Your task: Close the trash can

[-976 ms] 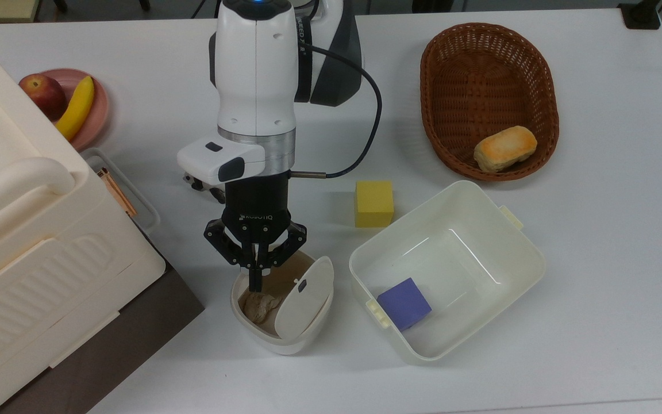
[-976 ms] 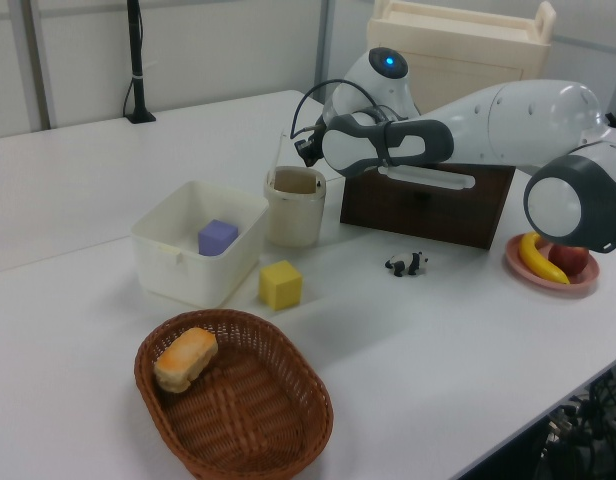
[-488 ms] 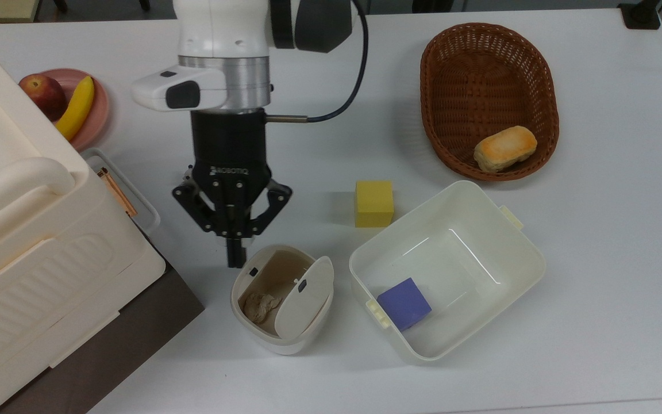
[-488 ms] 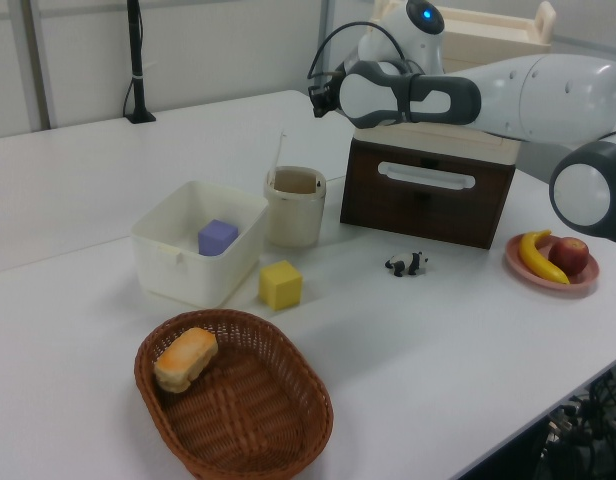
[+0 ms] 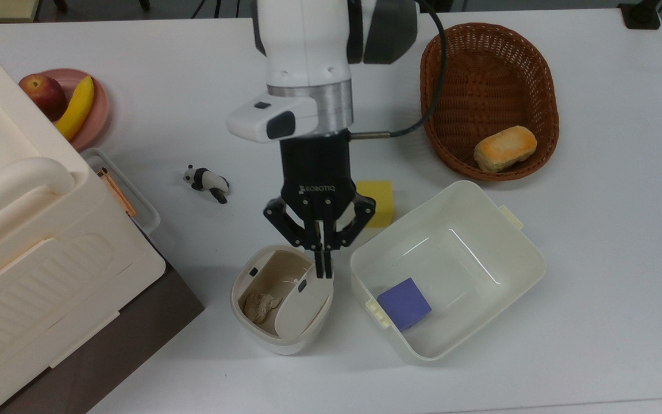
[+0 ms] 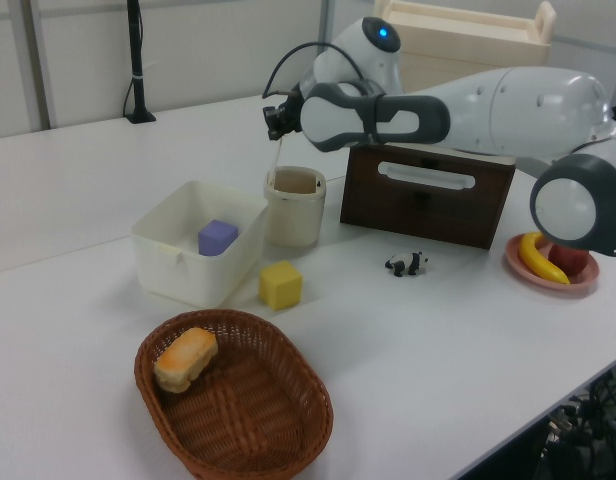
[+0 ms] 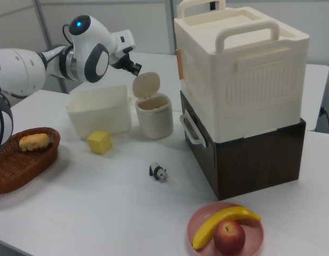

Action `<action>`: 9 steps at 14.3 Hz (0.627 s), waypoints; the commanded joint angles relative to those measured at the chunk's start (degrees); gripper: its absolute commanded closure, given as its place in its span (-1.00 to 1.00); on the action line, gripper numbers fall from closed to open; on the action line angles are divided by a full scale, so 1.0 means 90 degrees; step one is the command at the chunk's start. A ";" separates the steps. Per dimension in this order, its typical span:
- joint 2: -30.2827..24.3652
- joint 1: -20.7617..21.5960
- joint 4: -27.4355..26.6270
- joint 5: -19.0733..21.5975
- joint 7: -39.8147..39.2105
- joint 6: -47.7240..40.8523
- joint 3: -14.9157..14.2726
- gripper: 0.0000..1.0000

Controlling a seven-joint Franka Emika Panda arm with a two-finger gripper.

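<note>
The trash can (image 5: 276,305) sits on the table (image 5: 595,259) between the big cream box (image 5: 26,241) on the top view's left and the white tub (image 5: 446,270) on the top view's right, just beside the tub. It is not closed: the lid (image 5: 307,299) stands up on its hinge at the side nearest the tub, and the crumpled waste inside is plain to see. In the right view the lid (image 7: 146,84) rises nearly upright above the rim, its flat face toward the opening.

The gripper (image 5: 323,270) points down with its 2 fingers pressed together, holding nothing. Its tips are at the lid's upper edge, near the small black button (image 5: 302,284) — touching or just clear, I cannot tell. In the right view the tips (image 7: 136,68) sit just off the lid's top, on the right view's left of it, the tub side.

That is what the next move turns on. The opening lies to the top view's left of the fingertips, and the hinge line runs roughly up and down in the top view, so the push should go toward the top view's left and downward — swinging the lid over the rim. My guess is the closing stroke is about to start. One risk: the light can may slide toward the big box before the lid latches.
</note>
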 commanded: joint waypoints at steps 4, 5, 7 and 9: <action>0.0195 -0.0008 0.0131 -0.0019 0.0120 0.0330 -0.0136 0.85; 0.0195 -0.0067 0.0101 -0.0067 0.0101 0.0330 -0.0136 0.85; 0.0186 -0.0174 -0.0016 -0.0398 0.0081 0.0310 -0.0126 0.88; 0.0166 -0.0252 -0.0171 -0.0468 0.0071 0.0281 -0.0126 0.90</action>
